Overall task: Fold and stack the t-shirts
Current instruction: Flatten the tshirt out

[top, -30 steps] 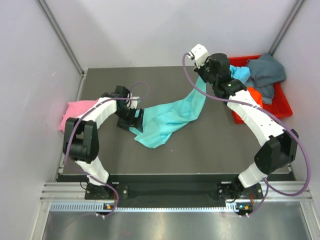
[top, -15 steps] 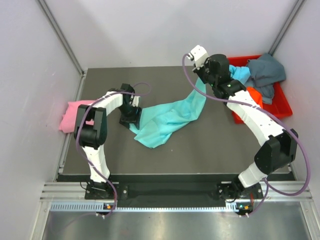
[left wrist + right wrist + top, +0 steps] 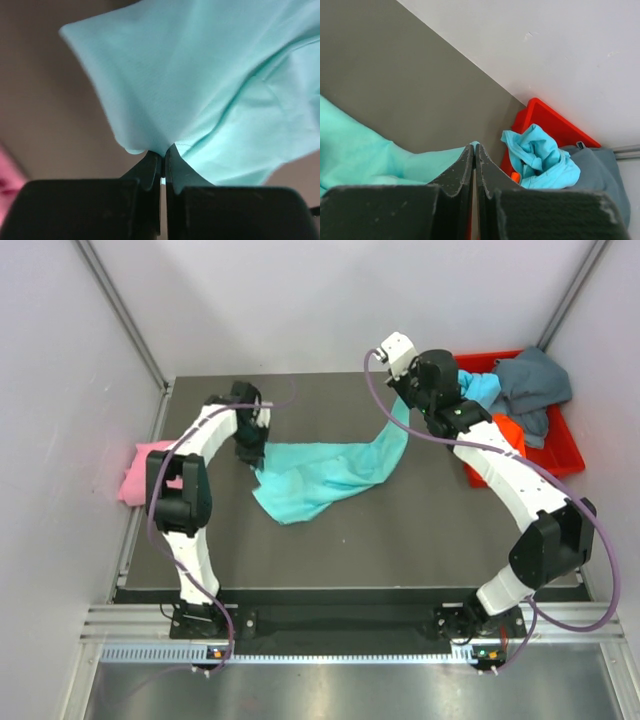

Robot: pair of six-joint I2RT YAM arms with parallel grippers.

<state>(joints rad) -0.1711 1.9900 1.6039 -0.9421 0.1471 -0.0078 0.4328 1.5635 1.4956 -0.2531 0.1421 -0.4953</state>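
A teal t-shirt (image 3: 320,472) lies stretched across the dark table, pulled between both grippers. My left gripper (image 3: 254,454) is shut on the shirt's left edge; in the left wrist view the cloth (image 3: 200,90) fans out from the pinched jaws (image 3: 163,152). At the back, my right gripper (image 3: 401,406) is shut on the shirt's other end and holds it raised, with teal cloth (image 3: 360,150) at the fingertips (image 3: 475,148). A pink t-shirt (image 3: 150,465) lies folded at the table's left edge.
A red bin (image 3: 560,455) at the back right holds a light blue shirt (image 3: 482,388), a grey-blue shirt (image 3: 535,385) and an orange one (image 3: 508,430). Grey walls enclose the table (image 3: 400,530) on three sides.
My left gripper went from open to shut on the teal shirt's left edge and moved toward the back, drawing the cloth with it. The right arm stayed put.
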